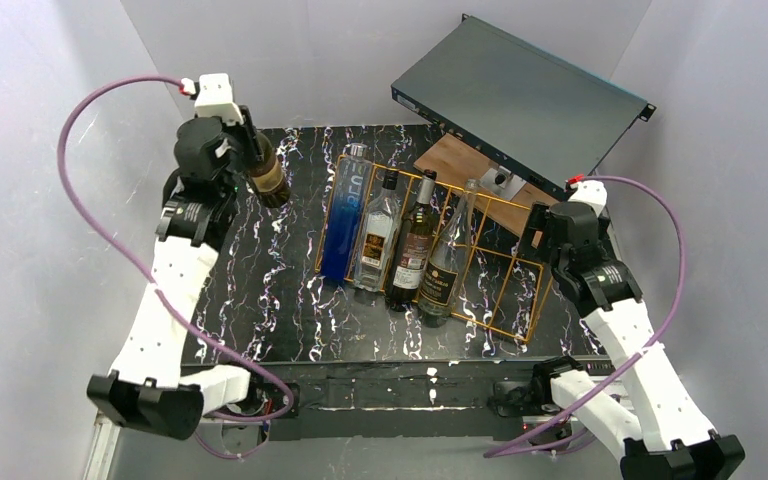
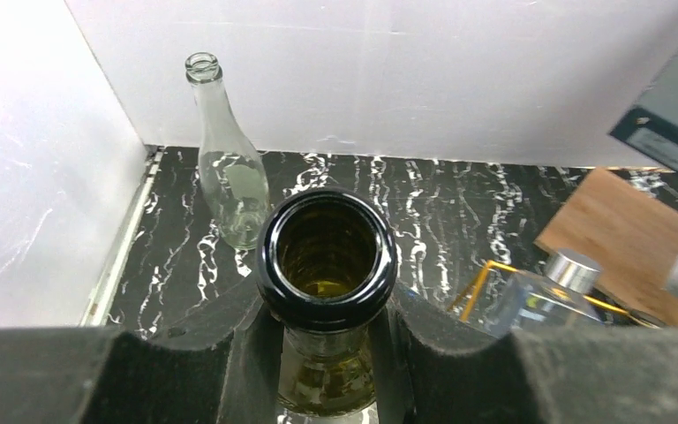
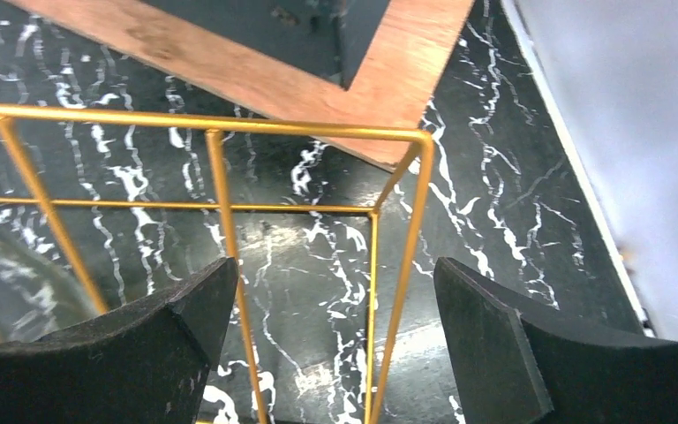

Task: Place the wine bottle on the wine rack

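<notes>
The left arm (image 1: pixel 175 265) has its jaws pinching the neck of the dark wine bottle (image 2: pixel 327 314). The bottle seems lifted off the worktop (image 1: pixel 290 300) at the far left, well apart from the wine rack (image 3: pixel 229 124). Four bottles (image 1: pixel 400 245) already lie side by side in the rack's left slots, and the slots at its right end are free.

The step in hand looks like the carry: the bottle is gripped but not yet placed. The next move calls for swinging it right over the rack and tilting it to match the others. It then has to be lowered into a free slot before release.

The right arm's (image 1: pixel 620 310) jaws are spread wide above the rack's right corner and hold nothing. They may have to give way.
</notes>
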### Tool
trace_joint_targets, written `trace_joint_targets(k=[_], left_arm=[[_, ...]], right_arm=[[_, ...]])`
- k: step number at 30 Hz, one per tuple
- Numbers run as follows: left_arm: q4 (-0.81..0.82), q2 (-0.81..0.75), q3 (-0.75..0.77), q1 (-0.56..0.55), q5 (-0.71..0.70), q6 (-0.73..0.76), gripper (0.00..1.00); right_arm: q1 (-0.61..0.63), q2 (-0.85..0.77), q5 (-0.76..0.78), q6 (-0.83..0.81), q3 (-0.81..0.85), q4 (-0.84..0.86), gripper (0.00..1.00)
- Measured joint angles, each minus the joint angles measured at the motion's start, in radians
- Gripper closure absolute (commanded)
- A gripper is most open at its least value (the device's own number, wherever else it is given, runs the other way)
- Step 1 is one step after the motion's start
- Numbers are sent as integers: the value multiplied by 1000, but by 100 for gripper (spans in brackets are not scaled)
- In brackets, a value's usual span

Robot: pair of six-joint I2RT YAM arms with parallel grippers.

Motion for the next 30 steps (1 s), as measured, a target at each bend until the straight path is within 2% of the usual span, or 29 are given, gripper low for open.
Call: trace_joint_targets(k=[7,18,21,25,30], left_arm=[[-95,-114,-3,1,138,-100,100],[-223,-108,74,-79,425,-266,100],[-229,-105,106,-132,464,-295,100],[-229,-88,140,-250,489,-319,100],[-219,-40,146,-412,484,-340,100]], right_arm=[[0,78,117,-15,17,-23,22],[-1,79,209,-29,16,-27,33],[-1,74,209,-29,15,-27,34],[-1,62,202,-29,13,-29,43],[-1,51,168,-29,15,-46,40]])
